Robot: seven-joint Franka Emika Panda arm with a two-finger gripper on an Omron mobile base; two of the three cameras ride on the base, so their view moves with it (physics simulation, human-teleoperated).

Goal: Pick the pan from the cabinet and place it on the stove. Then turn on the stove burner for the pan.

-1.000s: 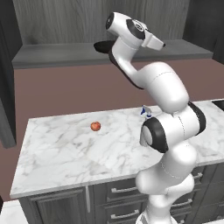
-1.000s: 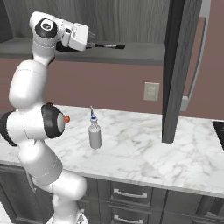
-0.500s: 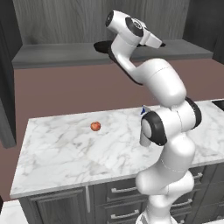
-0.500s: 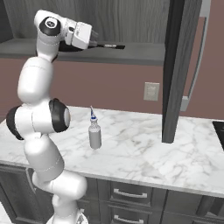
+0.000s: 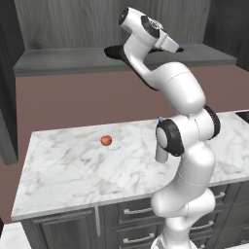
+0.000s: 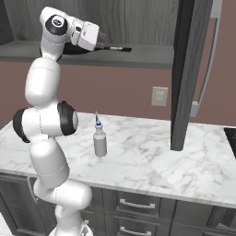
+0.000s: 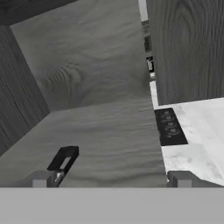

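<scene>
Overhead, the gripper (image 7: 111, 178), fingers spread wide and holding nothing, hovered above the pan's (image 6: 76, 48) handle (image 7: 64, 159) on the open cabinet (image 7: 96, 135) shelf.

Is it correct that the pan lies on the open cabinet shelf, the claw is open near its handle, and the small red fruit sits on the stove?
Not quite. The fruit sits on the marble counter, as the left base view shows. The rest holds: the pan lies on the cabinet shelf, and the claw is open near its handle.
</scene>
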